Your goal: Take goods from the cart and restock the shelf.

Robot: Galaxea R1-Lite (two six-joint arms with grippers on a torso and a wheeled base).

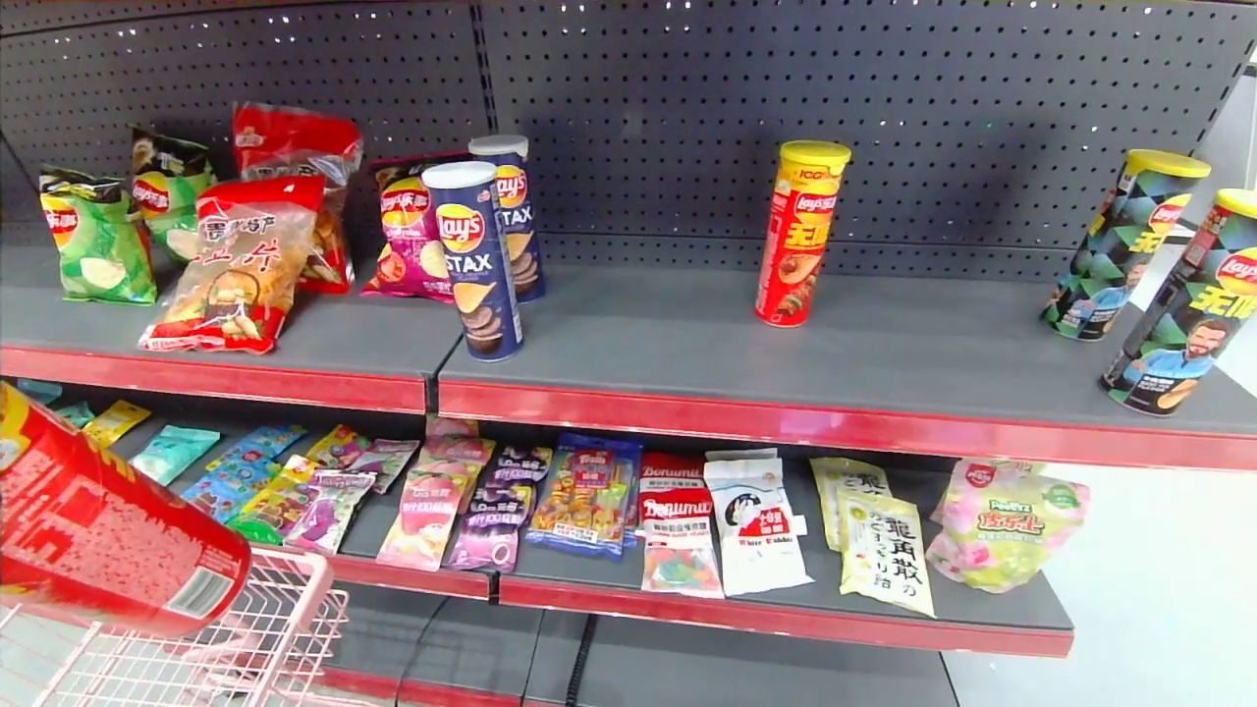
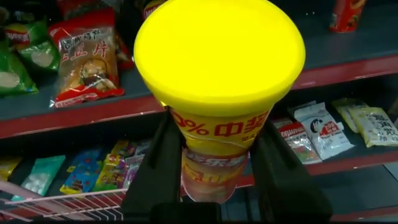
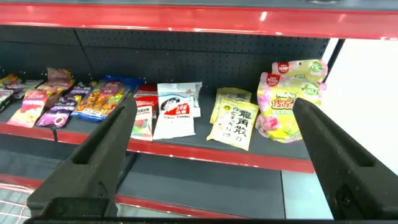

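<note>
Apparently canister [image 1: 98,530] just over cart rim [image 1: 300,560]

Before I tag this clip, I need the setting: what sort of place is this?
Probably a shop's snack aisle: red-edged pegboard shelves stocked with upright chip cans and rows of candy packets, with a pink wire cart in front.

Head view looks down on the upper shelf [image 1: 638,334] from close; left wrist view sits hard behind a canister [image 2: 217,62]; right wrist view faces the lower shelf [image 3: 205,144], shared by all.
</note>
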